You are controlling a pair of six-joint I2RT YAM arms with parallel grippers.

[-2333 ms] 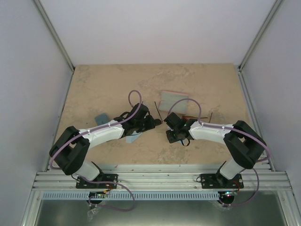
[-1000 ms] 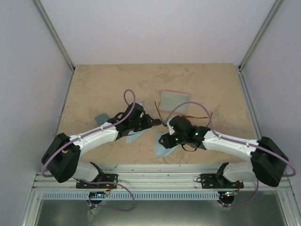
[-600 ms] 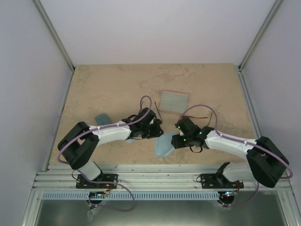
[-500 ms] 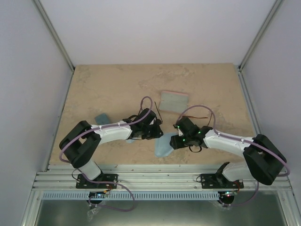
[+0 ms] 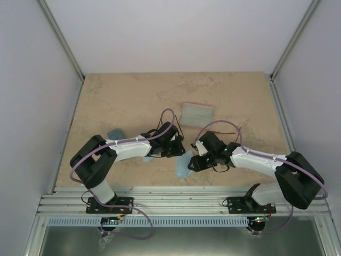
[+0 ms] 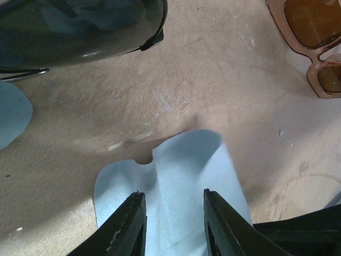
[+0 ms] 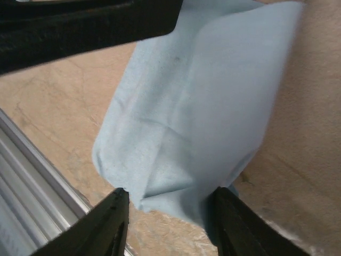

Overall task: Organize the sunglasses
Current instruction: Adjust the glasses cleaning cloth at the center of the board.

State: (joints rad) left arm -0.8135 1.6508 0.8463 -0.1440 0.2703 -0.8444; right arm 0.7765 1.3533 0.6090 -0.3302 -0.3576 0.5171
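A light blue cloth (image 5: 184,164) lies crumpled at the front centre of the table. My left gripper (image 5: 180,151) is partly closed, its jaws straddling the cloth (image 6: 181,176) from above (image 6: 171,200). My right gripper (image 5: 193,162) is open, its jaws (image 7: 170,194) on either side of the cloth's other end (image 7: 202,96). The black wire sunglasses (image 6: 80,32) with dark lenses lie just beyond the cloth. The amber-brown sunglasses (image 6: 311,32) lie to their right. In the top view both pairs are mostly hidden under the arms.
A pink and blue case (image 5: 196,113) lies at the back centre. A small blue item (image 5: 114,132) lies at the left, and another light blue piece (image 6: 10,114) shows beside the black sunglasses. The metal rail (image 7: 32,181) of the front edge is close to the cloth.
The cloth has come from under my right arm to the front centre. Both grippers have closed in over it. In the last half second my right gripper edged slightly left.
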